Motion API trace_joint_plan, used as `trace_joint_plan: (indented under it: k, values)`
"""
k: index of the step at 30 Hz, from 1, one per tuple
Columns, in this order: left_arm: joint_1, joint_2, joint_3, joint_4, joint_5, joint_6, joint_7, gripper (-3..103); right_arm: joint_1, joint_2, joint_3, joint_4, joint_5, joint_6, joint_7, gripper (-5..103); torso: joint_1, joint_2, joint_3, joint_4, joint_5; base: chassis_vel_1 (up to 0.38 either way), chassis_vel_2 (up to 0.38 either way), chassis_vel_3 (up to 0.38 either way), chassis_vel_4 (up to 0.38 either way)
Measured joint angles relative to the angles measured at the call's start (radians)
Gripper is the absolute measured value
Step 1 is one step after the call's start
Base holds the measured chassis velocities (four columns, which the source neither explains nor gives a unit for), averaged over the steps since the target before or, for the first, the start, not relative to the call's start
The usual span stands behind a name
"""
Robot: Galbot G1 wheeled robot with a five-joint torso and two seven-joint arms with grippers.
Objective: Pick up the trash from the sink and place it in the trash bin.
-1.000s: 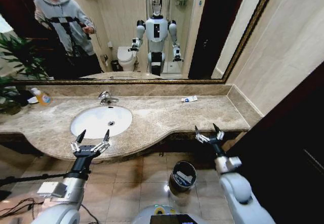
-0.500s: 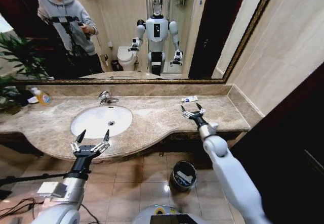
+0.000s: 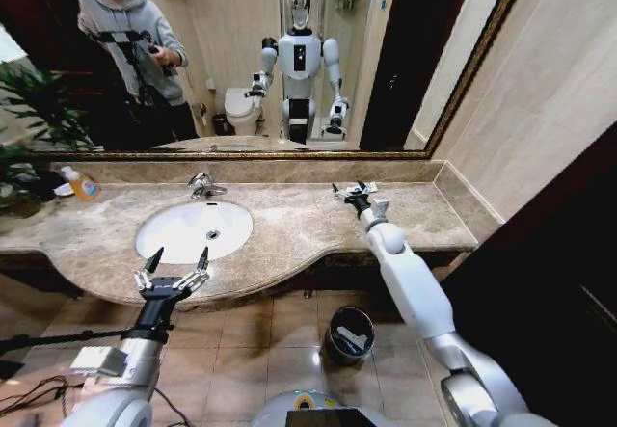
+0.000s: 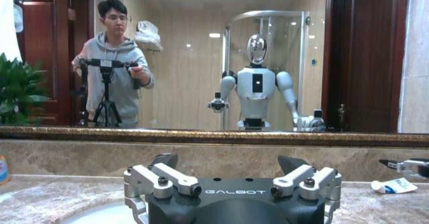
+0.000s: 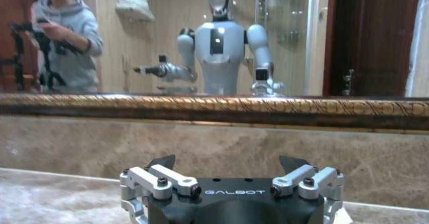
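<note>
My right gripper (image 3: 349,192) is stretched out over the countertop (image 3: 289,220), upper centre-right of the head view, fingers spread, right at the small white tube (image 4: 395,185) by the back wall. Left gripper (image 3: 174,264) hovers lower left, spread, at the counter's front edge below the sink (image 3: 193,231). Trash bin (image 3: 348,334) on the floor, bottom centre.

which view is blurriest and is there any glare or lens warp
Right wrist view is softest: the mirror reflection and marble wall look smeared. Left wrist view is crisp, down to the small white tube. Head view bends the mirror frame and countertop, with glare on the floor tiles beside the trash bin.
</note>
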Motion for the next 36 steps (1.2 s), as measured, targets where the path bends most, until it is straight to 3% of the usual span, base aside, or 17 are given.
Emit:
trace_joint_plan:
  k: [10, 21, 36]
  values:
    - [0.000, 0.000, 0.000, 0.000, 0.000, 0.000, 0.000, 100, 0.143, 0.087, -0.050, -0.215, -0.081, 0.010, -0.004, 100, 0.000, 0.000, 0.000, 0.0006, -0.0001, 0.000, 0.000, 0.000, 0.000]
    - [0.000, 0.000, 0.000, 0.000, 0.000, 0.000, 0.000, 100, 0.236, 0.184, -0.025, -0.420, -0.143, 0.024, 0.016, 100, 0.000, 0.000, 0.000, 0.0006, -0.0002, 0.000, 0.000, 0.000, 0.000]
    - [0.000, 0.000, 0.000, 0.000, 0.000, 0.000, 0.000, 100, 0.318, 0.220, 0.051, -0.583, -0.198, 0.099, 0.044, 100, 0.000, 0.000, 0.000, 0.0006, -0.0003, 0.000, 0.000, 0.000, 0.000]
